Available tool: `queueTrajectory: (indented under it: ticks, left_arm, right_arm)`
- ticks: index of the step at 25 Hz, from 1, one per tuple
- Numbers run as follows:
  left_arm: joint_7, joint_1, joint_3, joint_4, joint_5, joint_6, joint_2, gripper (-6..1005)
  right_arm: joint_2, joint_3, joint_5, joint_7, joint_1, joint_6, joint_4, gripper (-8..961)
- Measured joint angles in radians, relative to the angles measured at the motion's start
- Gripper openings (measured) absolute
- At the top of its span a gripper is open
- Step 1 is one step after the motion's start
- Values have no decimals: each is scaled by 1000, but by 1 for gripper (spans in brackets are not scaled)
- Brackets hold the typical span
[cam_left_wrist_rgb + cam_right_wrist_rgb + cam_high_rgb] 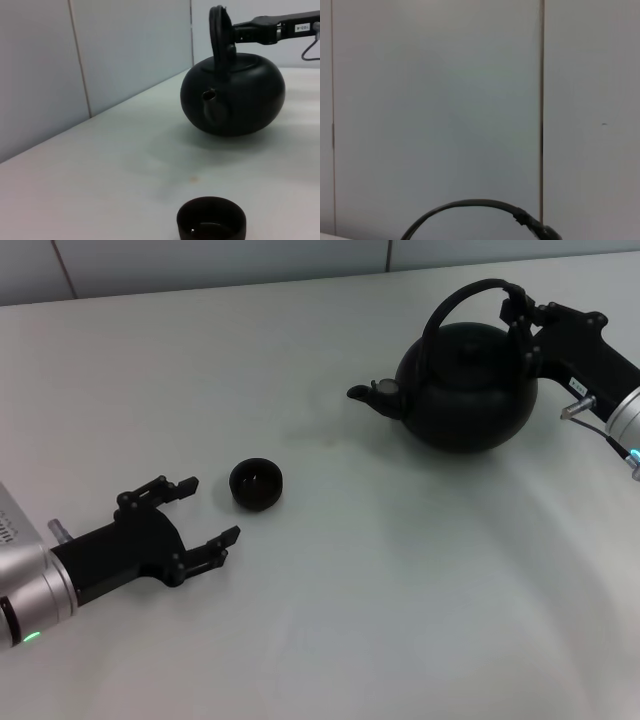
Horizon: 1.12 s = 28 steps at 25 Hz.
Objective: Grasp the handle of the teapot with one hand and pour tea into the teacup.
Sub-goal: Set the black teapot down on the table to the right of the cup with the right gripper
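The matte black teapot (465,390) stands on the white table at the far right, its spout pointing toward the robot's left. Its arched handle (455,302) rises over the lid. My right gripper (520,325) is shut on the handle's right side. The small dark teacup (256,484) stands upright on the table left of centre. My left gripper (211,508) is open and empty, just short of the teacup on its near-left side. The left wrist view shows the teacup (211,220) close by and the teapot (245,100) behind it. The right wrist view shows only the handle's arc (470,204).
The white table (400,590) has a pale panelled wall (100,60) along its far edge. A faint stain (310,435) lies between the teacup and the spout.
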Motion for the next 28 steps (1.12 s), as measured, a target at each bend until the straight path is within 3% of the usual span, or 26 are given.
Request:
queueTrajectory:
  ticks: [22, 28]
  left_arm:
    - [-8, 3, -12, 7, 12, 6, -3, 790]
    - [-9, 3, -12, 8, 12, 6, -3, 790]
  right_arm:
    - [4, -5, 0, -84, 0, 12, 37, 89]
    - [6, -6, 1, -144, 0, 3, 68, 126]
